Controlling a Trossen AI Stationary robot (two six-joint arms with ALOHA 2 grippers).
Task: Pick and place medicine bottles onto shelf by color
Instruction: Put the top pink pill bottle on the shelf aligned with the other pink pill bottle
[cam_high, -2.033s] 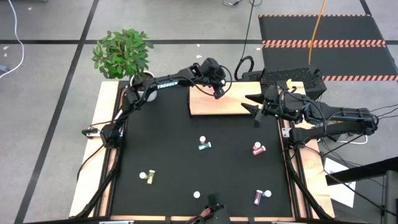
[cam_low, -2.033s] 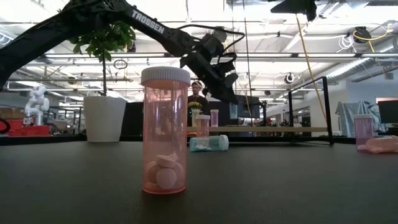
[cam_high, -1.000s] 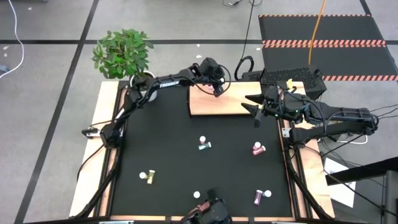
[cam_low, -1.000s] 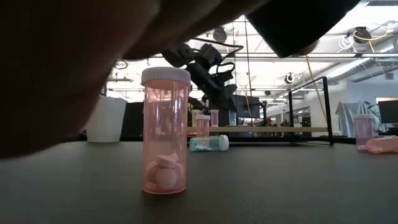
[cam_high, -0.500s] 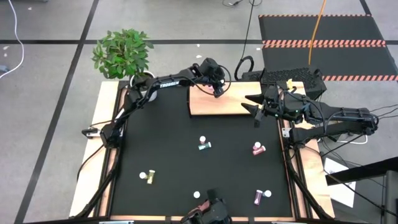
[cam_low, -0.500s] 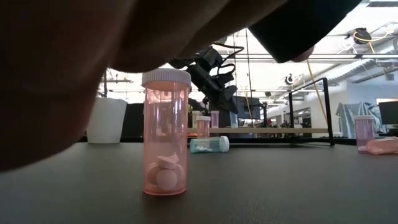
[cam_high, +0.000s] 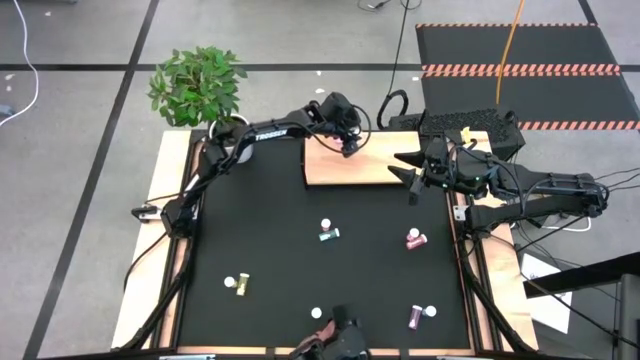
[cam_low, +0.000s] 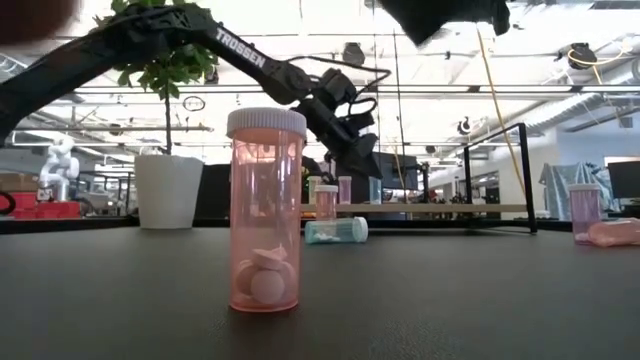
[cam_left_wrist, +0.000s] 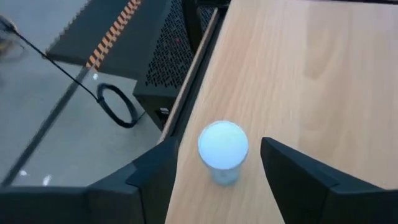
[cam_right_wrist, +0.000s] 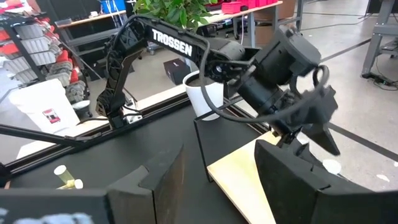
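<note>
On the far left of the black surface (cam_high: 270, 220) stands a potted plant (cam_high: 197, 85). Near the front left a yellow-green bottle (cam_high: 238, 284) lies on its side. The left gripper (cam_high: 348, 146) hangs over the shelf's (cam_high: 365, 170) back left corner; its jaws stand released, either side of an upright white-capped bottle (cam_left_wrist: 222, 151) near the board's edge, not touching it. A pink bottle (cam_low: 266, 209) stands at the front edge, and at mid-surface a teal bottle (cam_high: 327, 232) lies down. Further right lie a pink-red bottle and a purple one, one (cam_high: 414, 239) just inside the right edge, one (cam_high: 421, 315) near the front. The right gripper (cam_high: 408, 176) waits at the shelf's right end, jaws apart, holding nothing.
</note>
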